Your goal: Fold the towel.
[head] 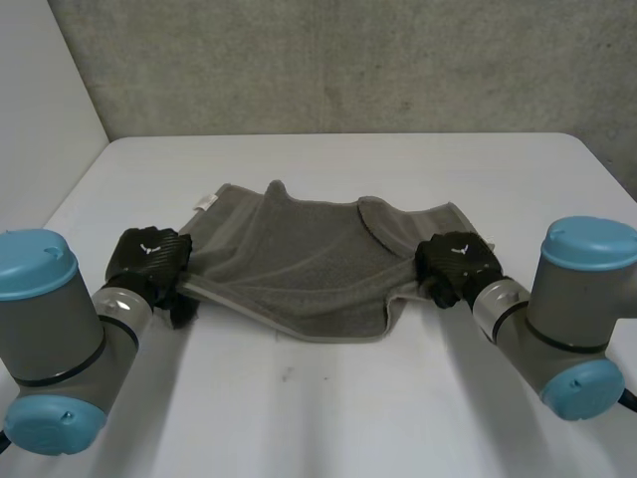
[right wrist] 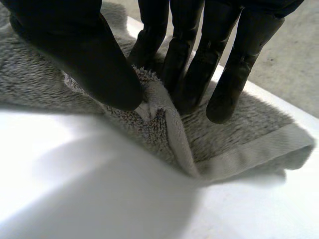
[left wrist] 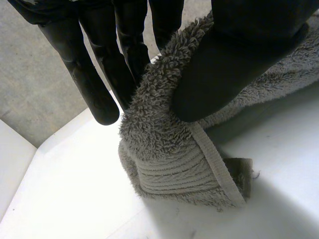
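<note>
So over on the left, the left arm [head: 50, 339] came in from the near edge, and the left hand [head: 149, 257] sat at the left end of the towel [head: 299, 269], right on the near-left corner. That arm's wrist view made it pretty clear: thumb [left wrist: 234, 59] on one side of the cloth, fingers [left wrist: 92, 82] on the other, corner pinched between them and raised a bit off the white table [head: 328, 398], with the hem hanging down and touching the surface. The grey towel itself was spread across the middle of the table, kinda rumpled rather than flat. It had a little white tag [head: 204, 202] at the far-left corner and a flap [head: 383, 224] folded over near the far-right one. Moving right, the right hand [head: 458, 261] was at the towel's right end, by the near-right corner. Its own wrist view showed thumb and fingers clamped on a ridge of hem, the rest of that corner lying on the table. The right arm [head: 582, 309] reached in from the near right, grey concrete wall [head: 348, 60] behind it all
</note>
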You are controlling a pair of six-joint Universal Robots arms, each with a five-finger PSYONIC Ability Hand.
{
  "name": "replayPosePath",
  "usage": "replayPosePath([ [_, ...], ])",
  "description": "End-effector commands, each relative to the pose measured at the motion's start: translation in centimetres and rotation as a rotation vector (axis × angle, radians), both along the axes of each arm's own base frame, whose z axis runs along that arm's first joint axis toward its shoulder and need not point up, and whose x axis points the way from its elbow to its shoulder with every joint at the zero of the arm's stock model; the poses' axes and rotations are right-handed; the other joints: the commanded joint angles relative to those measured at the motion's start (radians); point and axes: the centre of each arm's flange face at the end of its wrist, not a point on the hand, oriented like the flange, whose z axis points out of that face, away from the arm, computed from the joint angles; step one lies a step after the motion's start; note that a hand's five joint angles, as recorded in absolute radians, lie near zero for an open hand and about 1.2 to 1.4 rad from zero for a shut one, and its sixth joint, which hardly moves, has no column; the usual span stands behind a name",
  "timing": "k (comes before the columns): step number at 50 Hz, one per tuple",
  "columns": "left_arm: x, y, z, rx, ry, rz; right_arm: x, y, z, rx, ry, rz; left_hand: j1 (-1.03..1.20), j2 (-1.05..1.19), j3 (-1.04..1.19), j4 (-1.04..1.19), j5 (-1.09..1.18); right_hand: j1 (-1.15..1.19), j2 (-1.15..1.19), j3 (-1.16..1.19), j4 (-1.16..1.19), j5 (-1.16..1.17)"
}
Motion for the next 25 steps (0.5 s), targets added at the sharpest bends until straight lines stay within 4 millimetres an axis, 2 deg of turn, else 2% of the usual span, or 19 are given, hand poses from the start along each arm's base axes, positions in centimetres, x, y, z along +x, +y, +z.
replayPosePath([
  [1, -0.1, 0.5, -0.1, 0.009, -0.002, -0.005, -1.2, -1.1, 1.5, -0.002, -0.032, -0.048, 0.095, 0.095, 0.094, 0.094, 0.092, 0.055, 0.221, 0.216, 0.205, 0.251],
  [3, -0.2, 0.8, -0.2, 0.014, -0.006, -0.013, -2.2, -1.4, 3.5, -0.020, -0.041, -0.071, 0.027, 0.028, 0.026, 0.027, 0.025, 0.055, 0.221, 0.216, 0.205, 0.251],
  [4, -0.2, 1.1, -0.3, 0.017, -0.008, -0.018, -2.2, -1.4, 3.5, -0.020, -0.041, -0.071, -0.057, -0.057, -0.058, -0.057, -0.059, 0.055, 0.221, 0.216, 0.205, 0.251],
  [5, -0.3, 1.3, -0.4, 0.022, -0.010, -0.021, -3.0, -1.5, 4.6, -0.026, -0.037, -0.086, -0.151, -0.151, -0.152, -0.151, -0.153, 0.055, 0.221, 0.216, 0.205, 0.251],
  [6, -0.3, 1.3, -0.4, 0.022, -0.010, -0.021, -3.0, -1.5, 4.7, -0.026, -0.037, -0.086, -0.152, -0.152, -0.153, -0.152, -0.154, 0.055, 0.221, 0.216, 0.205, 0.251],
  [8, -0.4, 1.8, -0.7, 0.032, -0.014, -0.035, -4.5, -1.5, 6.3, -0.024, -0.018, -0.115, -0.461, -0.461, -0.462, -0.462, -0.464, 0.055, 0.221, 0.216, 0.205, 0.251],
  [9, -0.4, 1.8, -0.7, 0.032, -0.014, -0.035, -4.5, -1.5, 6.4, -0.024, -0.018, -0.115, -0.463, -0.463, -0.464, -0.463, -0.465, 0.055, 0.221, 0.216, 0.205, 0.251],
  [10, -0.4, 1.9, -0.8, 0.036, -0.018, -0.036, -5.1, -1.6, 6.7, -0.024, -0.009, -0.128, -0.640, -0.640, -0.641, -0.641, -0.643, 0.055, 0.221, 0.216, 0.205, 0.251],
  [11, -0.4, 1.9, -0.8, 0.036, -0.018, -0.036, -5.8, -1.7, 6.8, -0.025, 0.000, -0.137, -0.642, -0.642, -0.643, -0.643, -0.644, 0.055, 0.221, 0.216, 0.205, 0.251],
  [12, -0.4, 1.8, -1.0, 0.039, -0.019, -0.036, -5.8, -1.7, 6.8, -0.025, 0.001, -0.137, -0.735, -0.735, -0.736, -0.736, -0.738, 0.055, 0.221, 0.216, 0.205, 0.251],
  [19, -0.5, 1.4, -1.2, 0.036, -0.018, -0.033, -8.4, -2.7, 6.2, -0.003, 0.013, -0.192, -0.739, -0.739, -0.740, -0.739, -0.741, 0.055, 0.221, 0.216, 0.205, 0.251],
  [22, -0.5, 1.2, -2.1, 0.059, -0.026, -0.028, -8.9, -2.9, 6.2, -0.003, 0.013, -0.206, -0.739, -0.739, -0.740, -0.739, -0.741, 0.055, 0.221, 0.216, 0.205, 0.251],
  [25, -0.3, 1.2, -2.7, 0.074, -0.037, -0.025, -10.3, -4.1, 6.3, -0.023, 0.012, -0.253, -0.736, -0.736, -0.737, -0.737, -0.738, 0.055, 0.221, 0.216, 0.205, 0.251],
])
